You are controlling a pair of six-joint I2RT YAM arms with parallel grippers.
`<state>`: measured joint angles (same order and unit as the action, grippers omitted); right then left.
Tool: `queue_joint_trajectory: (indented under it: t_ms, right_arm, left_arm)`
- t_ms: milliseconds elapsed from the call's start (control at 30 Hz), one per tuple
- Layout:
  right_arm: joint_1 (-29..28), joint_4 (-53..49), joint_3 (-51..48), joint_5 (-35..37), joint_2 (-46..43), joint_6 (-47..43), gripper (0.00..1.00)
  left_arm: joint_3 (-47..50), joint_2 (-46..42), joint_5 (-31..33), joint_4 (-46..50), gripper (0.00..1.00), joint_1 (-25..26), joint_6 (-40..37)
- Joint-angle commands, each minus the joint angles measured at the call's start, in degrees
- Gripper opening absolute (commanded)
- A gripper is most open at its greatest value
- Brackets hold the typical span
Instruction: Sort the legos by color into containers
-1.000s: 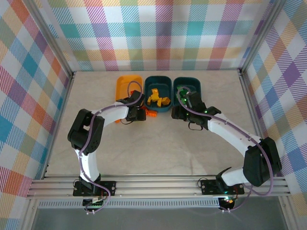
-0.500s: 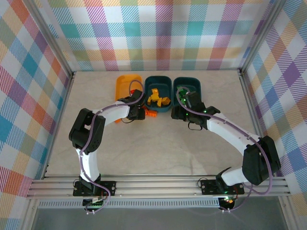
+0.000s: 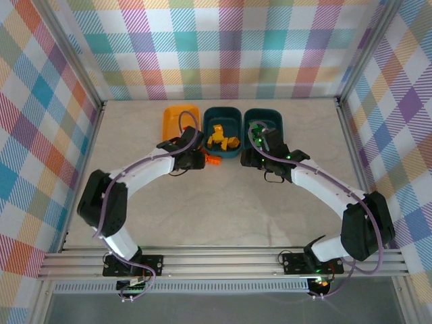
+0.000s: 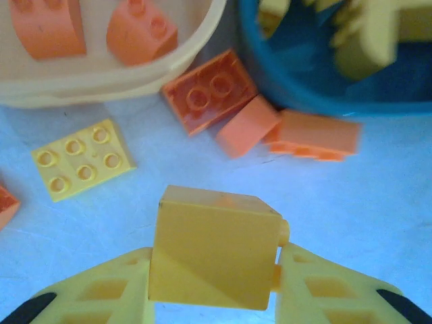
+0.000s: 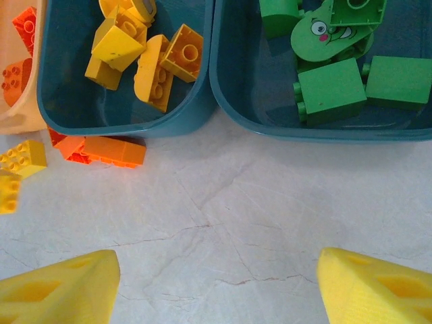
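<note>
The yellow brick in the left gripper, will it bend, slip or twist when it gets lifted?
The yellow brick looks like hard plastic with crisp edges, so it probably stays stiff. Its faces look smooth, so it might slip in the left gripper. The fingers press on a flat side and the studded side, so twisting seems possible.

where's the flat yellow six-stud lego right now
Left wrist view: the flat yellow lego lies studs-up on the table at left, just outside the orange tub, up-left of the yellow brick clamped in the left gripper.
</note>
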<state>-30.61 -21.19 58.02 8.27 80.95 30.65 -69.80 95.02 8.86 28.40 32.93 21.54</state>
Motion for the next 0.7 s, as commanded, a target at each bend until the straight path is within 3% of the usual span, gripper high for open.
queue_joint_trajectory:
  t_ms: [0, 533, 600, 667]
  right_arm:
    - [1.18, 2.54, -1.21, -0.96, -0.35, 0.96, 0.77]
    - [2.48, -0.07, -7.01, -1.93, -9.71, 3.11, 0.77]
    - [2.49, -0.63, -7.47, -1.58, -10.97, 2.94, 0.78]
    - [2.49, -1.19, -7.35, -1.37, -11.59, 2.53, 0.79]
  left_arm:
    - [-1.65, -2.53, -1.49, 1.92, 0.31, 0.30, 1.61]
    - [-41.80, 30.00, -8.31, 12.40, 0.34, 0.30, 2.46]
    - [-45.70, 32.64, -8.77, 13.35, 0.42, 0.30, 2.61]
    - [-48.99, 34.31, -8.42, 15.01, 0.60, 0.30, 2.79]
